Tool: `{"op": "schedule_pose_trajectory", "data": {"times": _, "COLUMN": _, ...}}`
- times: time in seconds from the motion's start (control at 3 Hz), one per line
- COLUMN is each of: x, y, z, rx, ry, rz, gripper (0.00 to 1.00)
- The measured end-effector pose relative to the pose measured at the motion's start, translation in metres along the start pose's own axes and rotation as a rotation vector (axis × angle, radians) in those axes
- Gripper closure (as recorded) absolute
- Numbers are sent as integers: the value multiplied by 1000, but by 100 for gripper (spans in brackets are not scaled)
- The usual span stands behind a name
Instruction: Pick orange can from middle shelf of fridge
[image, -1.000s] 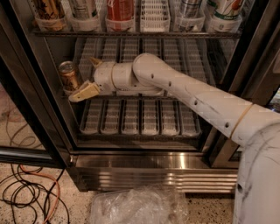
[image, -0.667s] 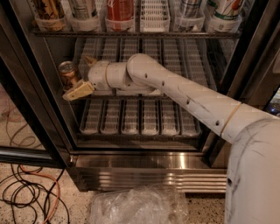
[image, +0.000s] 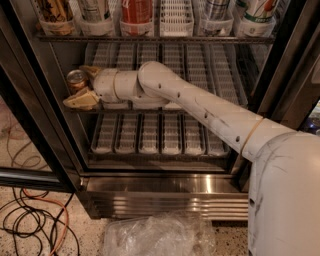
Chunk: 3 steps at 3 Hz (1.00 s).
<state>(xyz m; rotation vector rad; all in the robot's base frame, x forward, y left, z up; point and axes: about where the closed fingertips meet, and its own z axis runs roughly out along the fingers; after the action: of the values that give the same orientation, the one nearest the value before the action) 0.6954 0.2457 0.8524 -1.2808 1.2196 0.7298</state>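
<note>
2 fingers (image: 82, 100) of the gripper (image: 75, 86) are closing on the orange can (image: 76, 78), left on the middle shelf (image: 220, 65).

A: Non-task stuff, quick?
B: Red can (image: 136, 11) top centre, tan-and-black can (image: 54, 10) upper left.
A: Floor?
B: Black cables (image: 25, 225) and an orange cable (image: 62, 227) lower left, crumpled clear plastic (image: 155, 235) bottom centre. Gripper (image: 75, 86) mid-left, above the cables.

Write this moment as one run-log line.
gripper: at orange can, left end of middle shelf | orange can: upright | lifted: cannot tell
</note>
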Motion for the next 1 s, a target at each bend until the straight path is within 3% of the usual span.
{"op": "schedule_pose_trajectory", "data": {"times": 1.0, "x": 6, "y": 2, "z": -2, "rx": -14, "ry": 13, "rz": 18, "gripper": 92}}
